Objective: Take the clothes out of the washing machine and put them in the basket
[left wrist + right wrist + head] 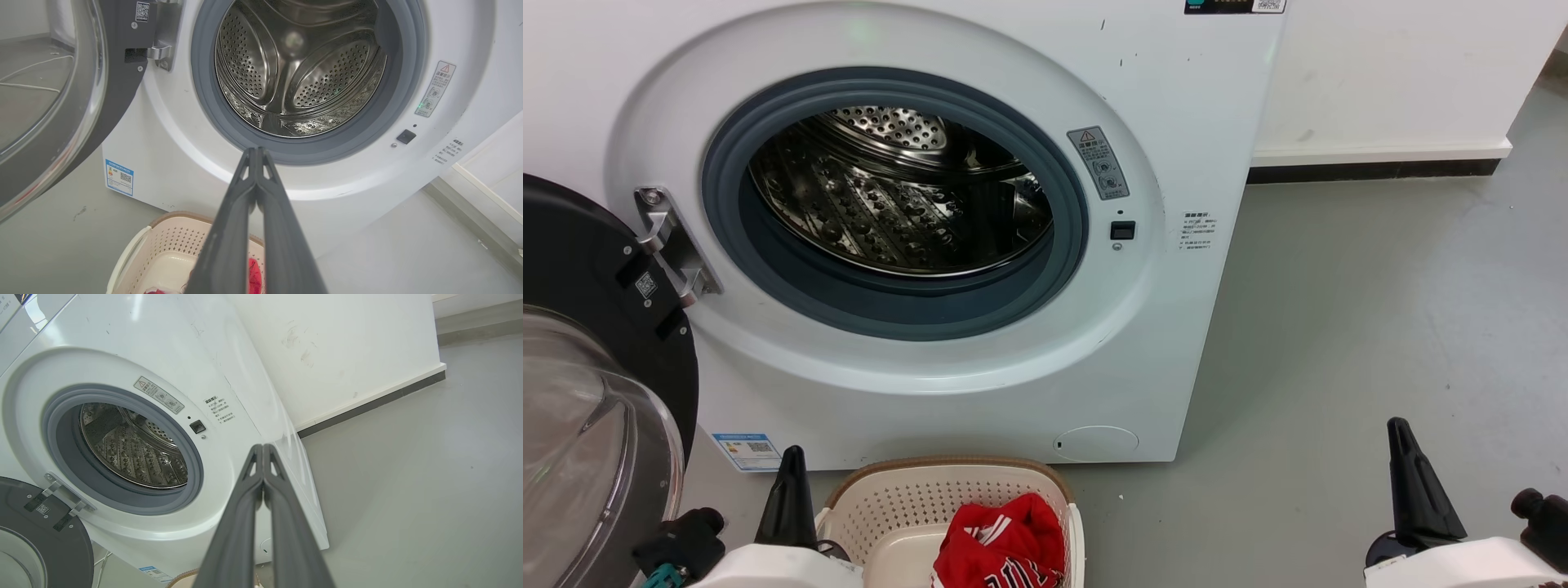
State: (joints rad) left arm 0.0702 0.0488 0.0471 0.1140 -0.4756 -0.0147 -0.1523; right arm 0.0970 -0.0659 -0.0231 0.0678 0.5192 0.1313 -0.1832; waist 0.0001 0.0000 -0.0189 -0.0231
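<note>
Looking along my left gripper (257, 152), fingers pressed together, I see the red clothes (1005, 539) lying in the basket (907, 490) just below it, the washing machine (1176, 245) beyond with its door (588, 269) swung open. My right gripper (263, 447), likewise pressed together, hangs well apart from the basket.

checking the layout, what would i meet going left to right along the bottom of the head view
washer door → left gripper → basket holding the red garment → right gripper
</note>
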